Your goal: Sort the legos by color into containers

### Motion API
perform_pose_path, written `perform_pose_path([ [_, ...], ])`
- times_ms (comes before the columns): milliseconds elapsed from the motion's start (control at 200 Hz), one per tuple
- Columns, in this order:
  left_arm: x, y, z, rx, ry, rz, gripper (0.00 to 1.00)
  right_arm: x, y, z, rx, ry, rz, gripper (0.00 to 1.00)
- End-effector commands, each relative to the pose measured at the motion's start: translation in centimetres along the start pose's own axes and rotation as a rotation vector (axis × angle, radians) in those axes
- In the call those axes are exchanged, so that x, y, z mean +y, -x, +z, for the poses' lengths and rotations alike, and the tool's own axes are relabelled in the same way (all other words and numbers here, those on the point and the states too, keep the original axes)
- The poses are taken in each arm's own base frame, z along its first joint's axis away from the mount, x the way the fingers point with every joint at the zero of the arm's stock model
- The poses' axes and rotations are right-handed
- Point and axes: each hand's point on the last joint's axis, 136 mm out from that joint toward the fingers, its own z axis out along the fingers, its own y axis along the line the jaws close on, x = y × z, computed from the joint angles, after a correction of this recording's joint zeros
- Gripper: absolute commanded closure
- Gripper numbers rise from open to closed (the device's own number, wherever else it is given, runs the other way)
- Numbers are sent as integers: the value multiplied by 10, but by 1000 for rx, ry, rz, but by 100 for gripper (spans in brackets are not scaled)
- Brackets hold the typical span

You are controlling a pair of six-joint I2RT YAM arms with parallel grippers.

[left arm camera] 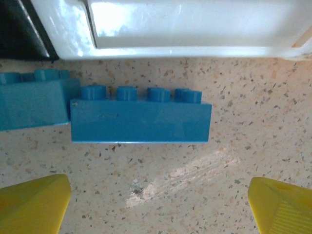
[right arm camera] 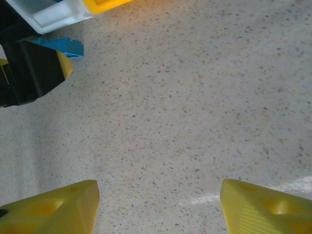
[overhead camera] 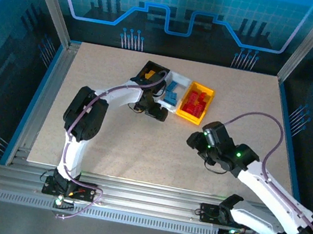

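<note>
Left wrist view has the left gripper (left arm camera: 156,204) spread wide and empty over a long blue brick (left arm camera: 140,122) lying just short of the white bin (left arm camera: 185,29). A second blue brick (left arm camera: 33,102) sits just beside its left end, so a closing finger could snag both or knock one away. Rightward, the right gripper (right arm camera: 156,204) hangs open, empty, over speckled tabletop (right arm camera: 195,97), blue-lit panels (overhead camera: 182,6) all round.

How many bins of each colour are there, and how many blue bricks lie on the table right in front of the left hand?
Black bin: 1
White bin: 1
Yellow bin: 1
Blue bricks on the table: 2
Total: 5
</note>
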Motion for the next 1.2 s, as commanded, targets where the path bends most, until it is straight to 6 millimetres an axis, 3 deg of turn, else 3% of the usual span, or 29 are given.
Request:
perform_pose_path([
  [0,3,3,7,11,17,3,5,-17,-1,-4,-40,-30,48,32],
  [520,6,8,28,13,76,33,6,-33,-9,-11,-34,-25,71,32],
  [765,-4,19,32,-11,103,41,8,-37,-12,-10,-27,-24,87,33],
  [985,1,23,34,-23,148,16,14,-37,-15,-7,-13,-21,79,33],
  [1196,3,21,37,-14,156,6,28,-40,-19,-2,-1,-14,76,35],
])
